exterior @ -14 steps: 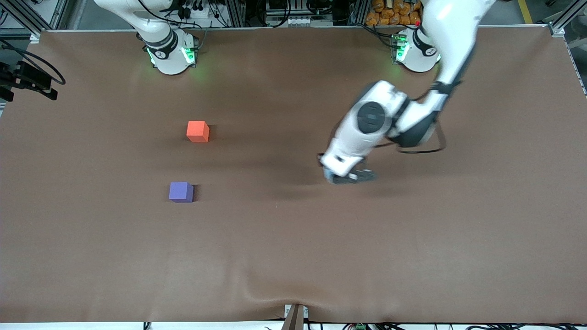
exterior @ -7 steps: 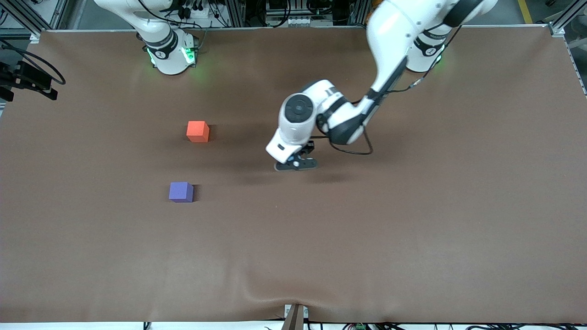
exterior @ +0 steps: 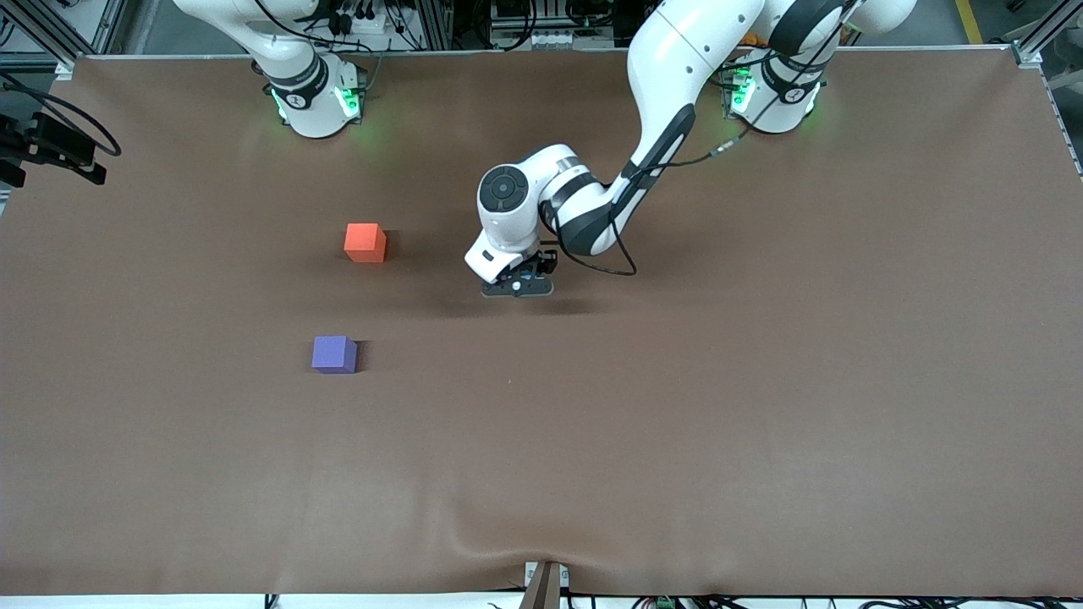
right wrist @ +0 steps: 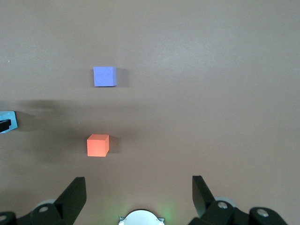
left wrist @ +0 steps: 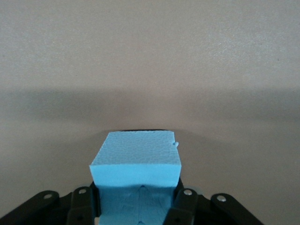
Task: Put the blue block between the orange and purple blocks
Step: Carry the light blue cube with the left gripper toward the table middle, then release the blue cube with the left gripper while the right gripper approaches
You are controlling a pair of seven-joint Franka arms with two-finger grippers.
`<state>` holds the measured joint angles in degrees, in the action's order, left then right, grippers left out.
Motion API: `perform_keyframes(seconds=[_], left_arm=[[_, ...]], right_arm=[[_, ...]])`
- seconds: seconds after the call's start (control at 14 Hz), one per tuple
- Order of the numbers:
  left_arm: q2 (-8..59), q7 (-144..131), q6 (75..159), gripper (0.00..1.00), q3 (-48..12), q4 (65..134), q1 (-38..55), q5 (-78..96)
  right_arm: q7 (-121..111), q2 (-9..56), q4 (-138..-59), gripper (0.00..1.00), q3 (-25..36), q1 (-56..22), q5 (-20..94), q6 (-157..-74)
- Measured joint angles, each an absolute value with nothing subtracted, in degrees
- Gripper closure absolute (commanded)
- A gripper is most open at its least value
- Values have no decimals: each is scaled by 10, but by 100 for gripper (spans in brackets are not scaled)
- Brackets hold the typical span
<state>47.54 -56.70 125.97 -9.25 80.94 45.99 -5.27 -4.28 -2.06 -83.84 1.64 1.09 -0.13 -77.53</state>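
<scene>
My left gripper [exterior: 516, 288] is shut on the light blue block [left wrist: 136, 154] and holds it just above the cloth mid-table. In the front view the hand hides the block. The block's edge shows in the right wrist view [right wrist: 6, 122]. The orange block [exterior: 365, 242] lies on the cloth toward the right arm's end. The purple block [exterior: 334, 353] lies nearer the front camera than the orange one, with a bare gap between them. Both also show in the right wrist view: the orange block [right wrist: 98, 145] and the purple block [right wrist: 104, 76]. My right gripper [right wrist: 137, 187] is open and empty, waiting high over its base.
The right arm's base [exterior: 313, 101] and the left arm's base [exterior: 774, 97] stand at the table's back edge. My black right gripper hangs at the right arm's end. The brown cloth [exterior: 508, 545] has a wrinkle at the front edge.
My left arm has swung toward the right arm's end of the table with the blue block, closing on the orange and purple blocks. The blocks and the right arm have not moved.
</scene>
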Motion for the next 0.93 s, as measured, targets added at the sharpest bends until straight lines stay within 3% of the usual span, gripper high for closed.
perform_keyframes(seconds=[0.43,0.71,0.93], left_arm=[[458,-564,1260,0,-87,784,459,-66],[386,-564,1216,0,-80,776,435,-68],[311,-533,1153,0,-77,775,357,-74]], right_arm=[[-43,-13,-838,0,17,11,-1,-775],[-46,4,-838,0,15,11,-1,-775],[-47,49,-843,0,15,11,-2,-773]])
